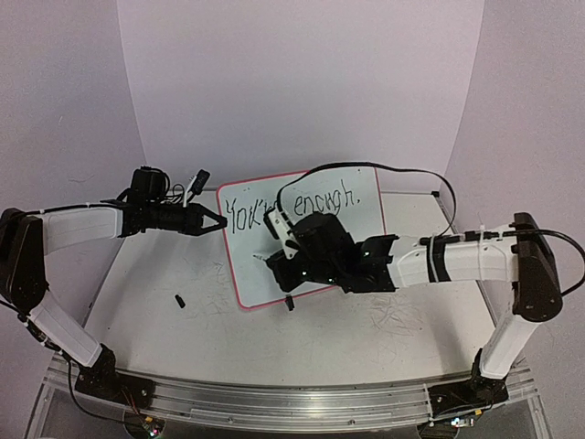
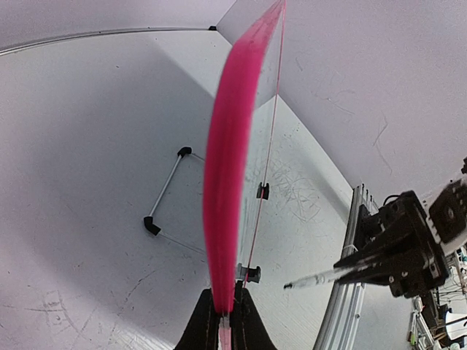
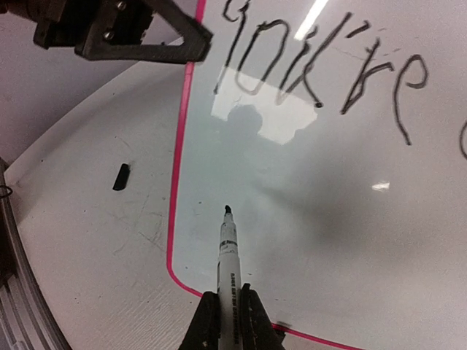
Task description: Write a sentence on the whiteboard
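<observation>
Pink-rimmed whiteboard (image 1: 366, 219) stands mid-way along the table (image 1: 164, 338), toward its far edge, and we see the left gripper (image 1: 219, 221) clamped on its left rim. Now the right gripper (image 3: 228, 302) grasps a marker (image 3: 228, 251), tip low under the sentence (image 1: 302, 203), "You're enough."; whether it touches we can't tell.

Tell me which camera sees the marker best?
The right wrist view: the marker is close and sharp, its black tip pointing at the whiteboard. The left wrist view shows it small and side-on at the right. From the top view, the right arm hides nearly all of it.
</observation>
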